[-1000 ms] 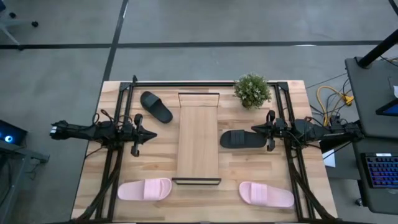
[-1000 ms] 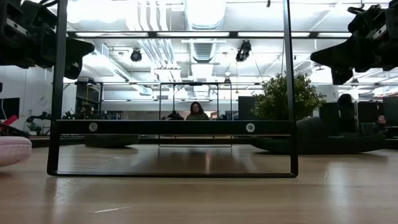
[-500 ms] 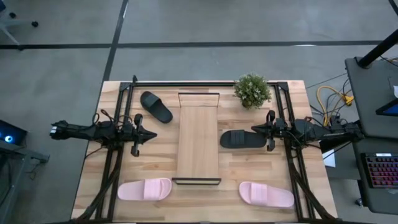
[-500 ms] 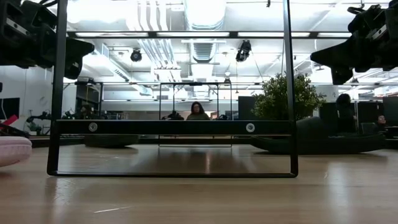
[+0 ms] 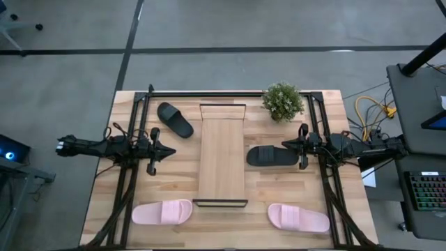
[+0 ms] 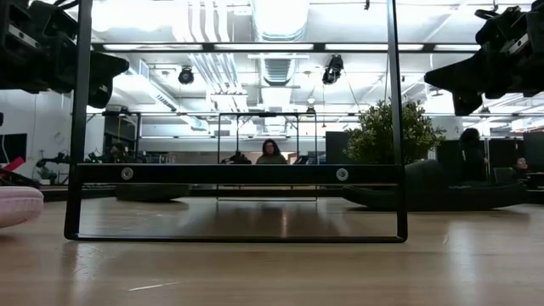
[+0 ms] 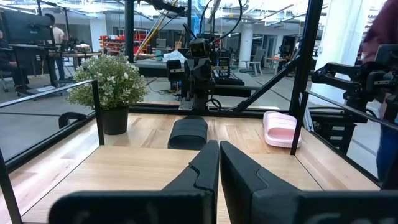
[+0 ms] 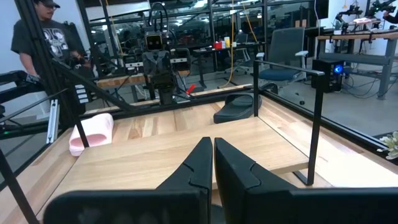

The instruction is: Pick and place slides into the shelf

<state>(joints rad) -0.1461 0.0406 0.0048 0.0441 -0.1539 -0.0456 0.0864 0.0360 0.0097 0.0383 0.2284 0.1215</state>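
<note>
While the shelf [image 5: 222,155] lies bare at desk centre, we log four slides [image 5: 272,155] around it, both grippers' jaws together; next: part jaws over the three-o'clock black one.

Overhead looks straight down; low looks level; both share the shelf [image 5: 222,155].

Black slides [image 5: 175,119], pink slides [image 5: 162,212], light-wood shelf [image 5: 221,157].
</note>
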